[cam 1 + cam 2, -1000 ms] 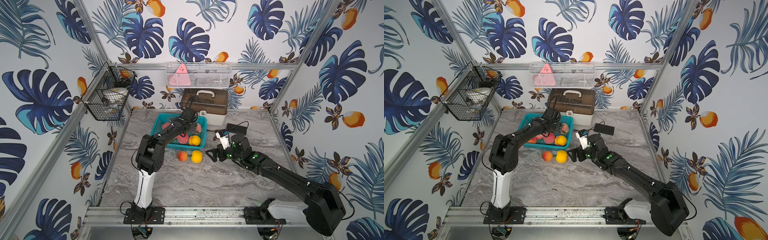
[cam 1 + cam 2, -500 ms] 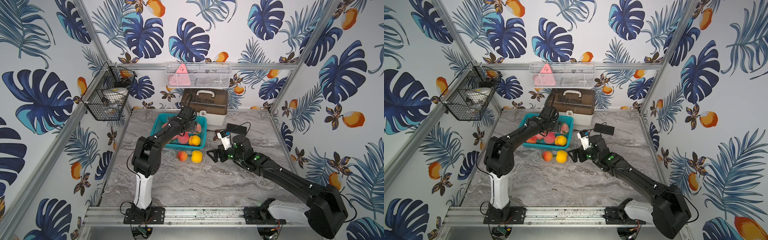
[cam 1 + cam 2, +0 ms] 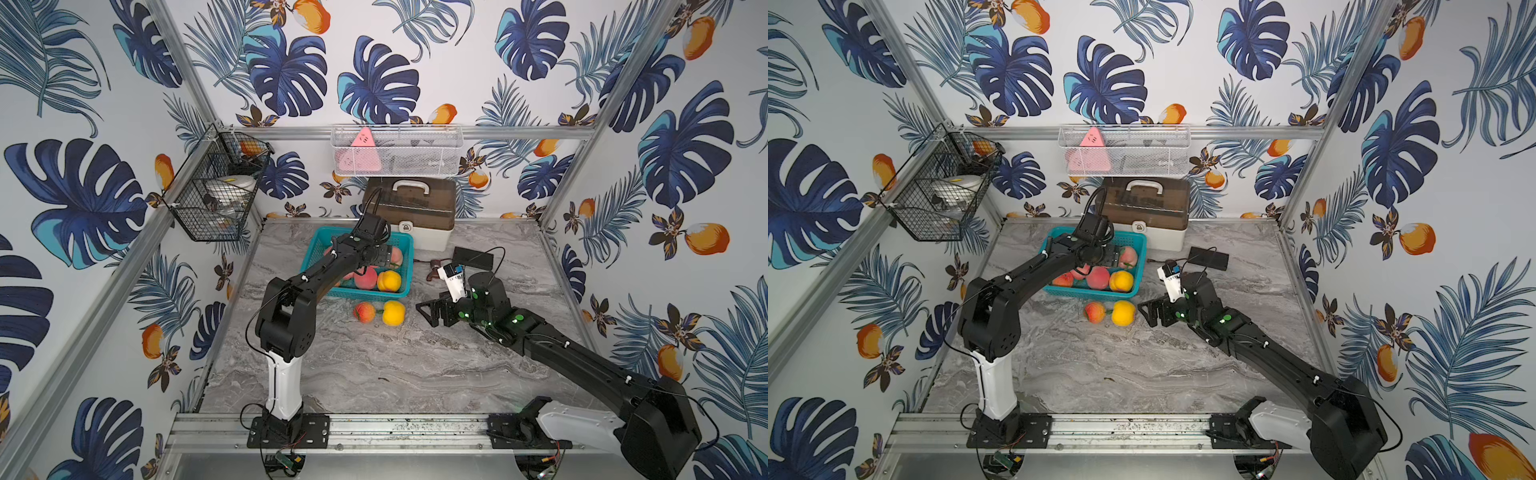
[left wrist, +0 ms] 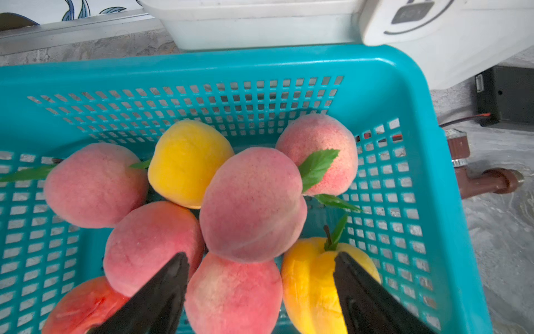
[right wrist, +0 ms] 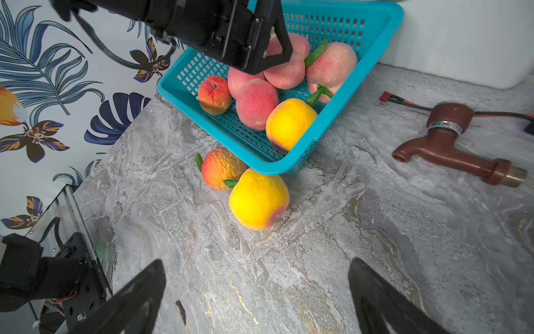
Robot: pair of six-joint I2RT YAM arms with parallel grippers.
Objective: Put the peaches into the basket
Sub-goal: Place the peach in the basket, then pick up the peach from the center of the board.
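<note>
Two peaches (image 3: pixel 393 312) beside teal basket (image 3: pixel 365 295), left claw (image 4: pixel 260 256) apart above it, right claw (image 5: pixel 256 263) wide apart, case logo (image 4: pixel 416 11) unreadable

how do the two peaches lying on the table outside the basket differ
Colour: the red-orange peach is orange with a red blush; the yellow peach is almost all yellow.
Surface: the red-orange peach is wrinkled and dented; the yellow peach is smoother.
Size: the yellow peach looks bigger than the red-orange peach.
Both lie side by side on the table, just outside the teal basket.
</note>
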